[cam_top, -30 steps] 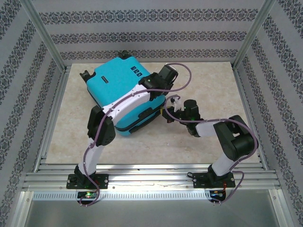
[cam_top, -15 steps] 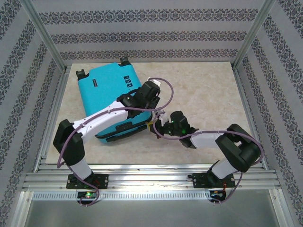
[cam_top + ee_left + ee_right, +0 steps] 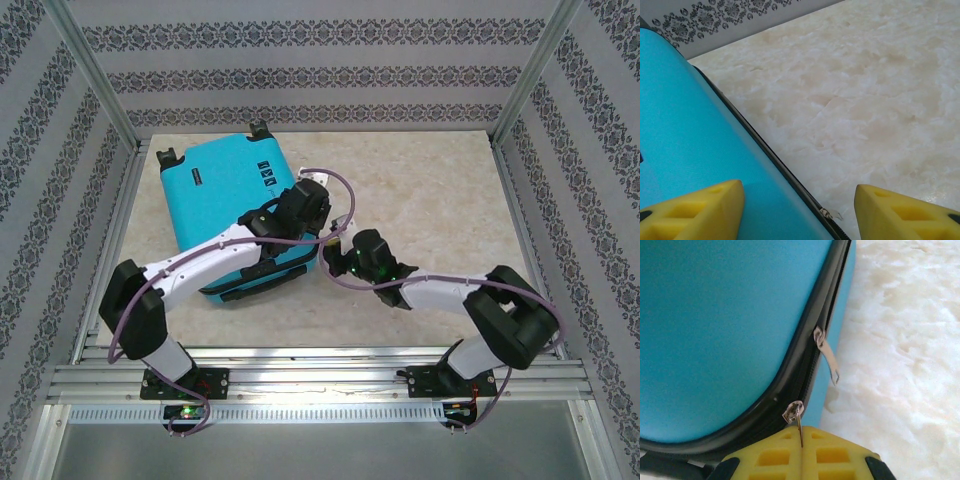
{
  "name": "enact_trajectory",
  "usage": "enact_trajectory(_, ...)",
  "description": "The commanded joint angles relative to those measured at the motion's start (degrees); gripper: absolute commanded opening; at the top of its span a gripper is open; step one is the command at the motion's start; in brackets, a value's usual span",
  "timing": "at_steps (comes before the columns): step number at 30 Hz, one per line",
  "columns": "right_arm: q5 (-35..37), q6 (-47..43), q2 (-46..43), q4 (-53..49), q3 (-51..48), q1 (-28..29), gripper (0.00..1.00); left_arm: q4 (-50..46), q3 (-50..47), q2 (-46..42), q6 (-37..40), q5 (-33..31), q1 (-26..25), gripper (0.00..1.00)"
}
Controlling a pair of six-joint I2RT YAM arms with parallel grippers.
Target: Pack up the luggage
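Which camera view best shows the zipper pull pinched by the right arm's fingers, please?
The right wrist view: the zipper pull is close and sharp, clamped between the shut yellow fingers at the luggage seam. The top external view leaves it too small to tell. The left wrist view shows a tiny pull, possibly another one.

Right pincer (image 3: 801, 434) closed, yellow pads (image 3: 840, 456) pressed flat together. The thin tab of the lower zipper pull (image 3: 794, 412) is pinched in the seam between them. That pull sits on the black zipper track (image 3: 807, 365), right where the track curves round a corner of the turquoise luggage (image 3: 725, 330). The upper zipper pull (image 3: 826, 354) is further along the same track, tab hanging loose and tilted out toward the worktop (image 3: 900, 355), clear of the pincer. Worktop pale, marbled, just beside the luggage wall.
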Motion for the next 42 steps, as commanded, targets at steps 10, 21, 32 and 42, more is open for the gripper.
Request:
enact_trajectory(10,-41.47,-3.70,19.19,19.34,14.17,-15.69,0.00,-9.68,-14.38,-3.65,0.98,8.00,2.01,0.59)
enact_trajectory(21,-32.79,1.94,10.21,14.23,10.19,-18.30,0.38,-13.66,-8.79,-22.56,-0.47,5.33,3.38,0.89)
enact_trajectory(32,-33.58,10.30,4.01,-4.88,20.46,-16.38,0.63,-22.77,-15.29,-40.35,-13.33,12.28,29.77,1.00)
enact_trajectory(42,-34.15,11.52,6.73,-13.82,27.74,-11.15,0.74,-18.30,-24.39,-41.19,-16.37,26.57,41.57,0.97)
